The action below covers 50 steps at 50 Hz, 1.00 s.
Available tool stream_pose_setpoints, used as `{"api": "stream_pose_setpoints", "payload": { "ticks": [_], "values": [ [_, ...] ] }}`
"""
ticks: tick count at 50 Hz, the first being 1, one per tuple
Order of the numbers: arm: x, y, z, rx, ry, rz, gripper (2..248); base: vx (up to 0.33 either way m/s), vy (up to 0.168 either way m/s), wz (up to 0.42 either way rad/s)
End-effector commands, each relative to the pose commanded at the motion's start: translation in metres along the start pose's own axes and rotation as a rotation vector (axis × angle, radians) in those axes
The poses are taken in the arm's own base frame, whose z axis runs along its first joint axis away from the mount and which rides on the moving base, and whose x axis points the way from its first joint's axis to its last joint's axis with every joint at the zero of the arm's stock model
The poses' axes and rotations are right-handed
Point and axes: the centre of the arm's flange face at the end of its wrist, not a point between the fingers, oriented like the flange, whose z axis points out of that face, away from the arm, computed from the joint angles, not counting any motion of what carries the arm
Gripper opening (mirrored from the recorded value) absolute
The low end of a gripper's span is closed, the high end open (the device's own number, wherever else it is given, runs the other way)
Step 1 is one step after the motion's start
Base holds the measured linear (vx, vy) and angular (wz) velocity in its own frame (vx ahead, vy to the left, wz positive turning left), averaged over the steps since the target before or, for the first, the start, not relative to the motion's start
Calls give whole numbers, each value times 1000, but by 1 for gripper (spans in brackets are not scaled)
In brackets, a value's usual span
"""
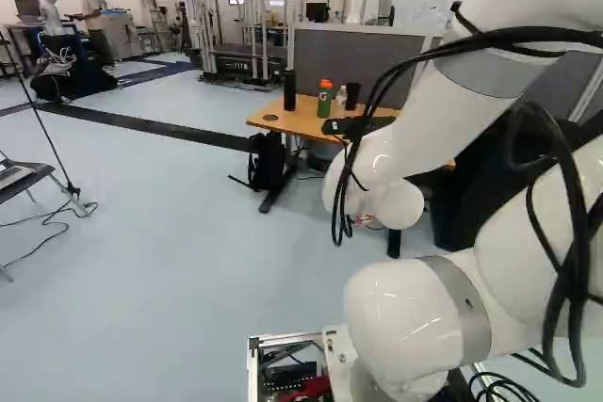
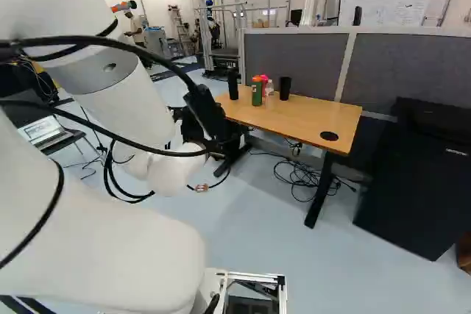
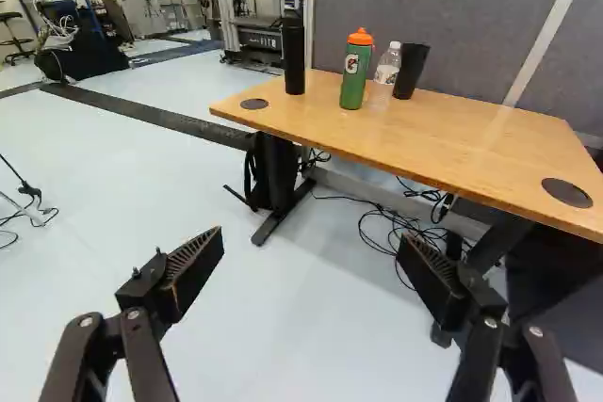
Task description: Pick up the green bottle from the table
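Green bottle (image 3: pixel 354 72) between 2 black containers (image 3: pixel 294 58)

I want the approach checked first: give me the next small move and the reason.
Probably ease the base forward toward the table: the green bottle stands upright on it, well ahead of the open gripper, with floor showing between gripper and table.

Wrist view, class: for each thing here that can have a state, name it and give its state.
Hand: open, empty
Green bottle: upright, orange lid on, not gripped
Clear bottle: upright, capped
Black cup: upright
Black cylinder: upright
Table: standing
Cables: loosely tangled
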Motion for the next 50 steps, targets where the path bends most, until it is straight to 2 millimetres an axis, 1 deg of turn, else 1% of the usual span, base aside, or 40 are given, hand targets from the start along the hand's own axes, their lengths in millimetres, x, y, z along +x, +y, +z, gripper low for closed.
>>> {"api": "stream_pose_setpoints", "payload": {
  "ticks": [15, 20, 28, 40, 50],
  "values": [
    [0, 0, 0, 0, 0, 0, 247, 0, 0, 0],
    [0, 0, 0, 0, 0, 0, 247, 69, 48, -45],
    [0, 0, 0, 0, 0, 0, 247, 166, 129, -56],
    [0, 0, 0, 0, 0, 0, 247, 198, 178, -56],
    [0, 0, 0, 0, 0, 0, 247, 187, 140, -202]
  ]
}}
